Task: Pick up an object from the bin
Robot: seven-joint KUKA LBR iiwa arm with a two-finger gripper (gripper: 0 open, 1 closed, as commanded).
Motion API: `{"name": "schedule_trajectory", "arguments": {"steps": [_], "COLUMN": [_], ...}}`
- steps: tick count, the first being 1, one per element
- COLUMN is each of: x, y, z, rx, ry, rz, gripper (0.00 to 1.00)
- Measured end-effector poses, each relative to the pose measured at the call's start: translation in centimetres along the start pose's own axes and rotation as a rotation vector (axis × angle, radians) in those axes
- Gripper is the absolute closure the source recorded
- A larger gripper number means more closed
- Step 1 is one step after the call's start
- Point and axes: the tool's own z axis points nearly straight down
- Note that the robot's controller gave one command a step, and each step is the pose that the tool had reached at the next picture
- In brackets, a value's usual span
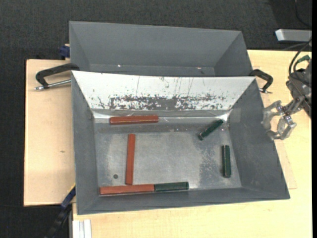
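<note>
My gripper [280, 124] hangs at the right side of the bin, above the sloping right wall near the rim, its fingers spread apart with nothing between them. Nearest to it lie two dark green sticks: one tilted [210, 129] at the back right of the floor, one upright [226, 160] along the right side. Both are well to the left of the gripper.
A red stick [133, 119] lies along the back wall. Another red stick [130, 158] stands lengthwise left of centre. Along the front wall lie a red stick [127, 189] and a dark green one [171, 186] end to end. A small dark dot [116, 177] sits front left.
</note>
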Motion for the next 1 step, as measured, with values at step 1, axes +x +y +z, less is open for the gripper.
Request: {"name": "schedule_trajectory", "arguments": {"steps": [1], "x": [-1.24], "y": [0.58], "z": [4.15], "rx": [0.001], "ry": [-0.001], "rz": [0.105], "gripper": [1.0]}}
